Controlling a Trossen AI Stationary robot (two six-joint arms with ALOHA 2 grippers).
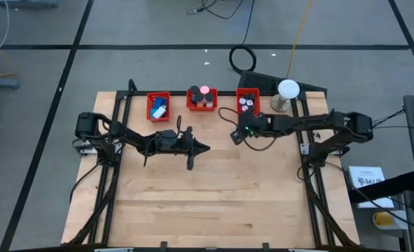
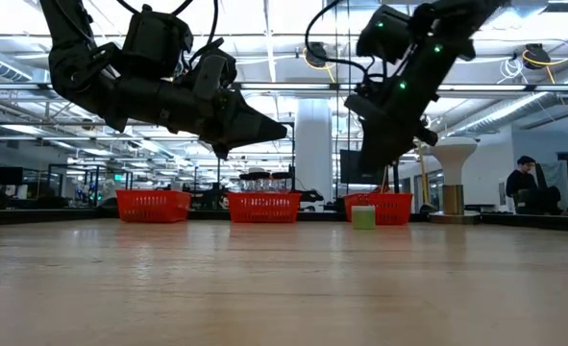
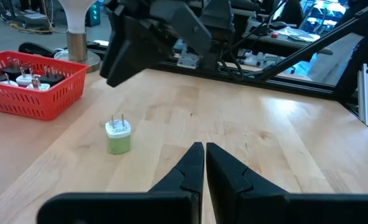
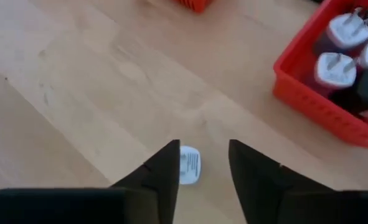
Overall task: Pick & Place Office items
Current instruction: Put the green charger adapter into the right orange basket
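A small green and white plug adapter [image 3: 118, 136] stands on the wooden table [image 1: 207, 203] with its two prongs up, just in front of the right-hand red bin [image 1: 248, 101]. The right gripper [image 4: 202, 163] hangs right above it, fingers parted, and in the right wrist view the white face of the adapter shows in the gap between them; whether either finger touches it I cannot tell from that angle, though the low view shows the gripper clear of the table with the adapter below it. That right-hand bin holds several white plugs [image 4: 336, 68] along with some dark pieces. The middle bin [image 1: 201, 99] carries dark round rolls [image 1: 195, 92] and a pink bit [image 1: 204, 91], and the left bin [image 1: 158, 106] holds blue blocks [image 1: 159, 110]. The left gripper [image 3: 205, 163] waits over the middle of the table, raised off the wood, its two fingers pressed together and holding nothing. A white dome lamp [image 1: 287, 90] on a metal post stands at the far right corner of the table, beside the right-hand bin. A person [image 2: 524, 183] shows far off in the room behind.
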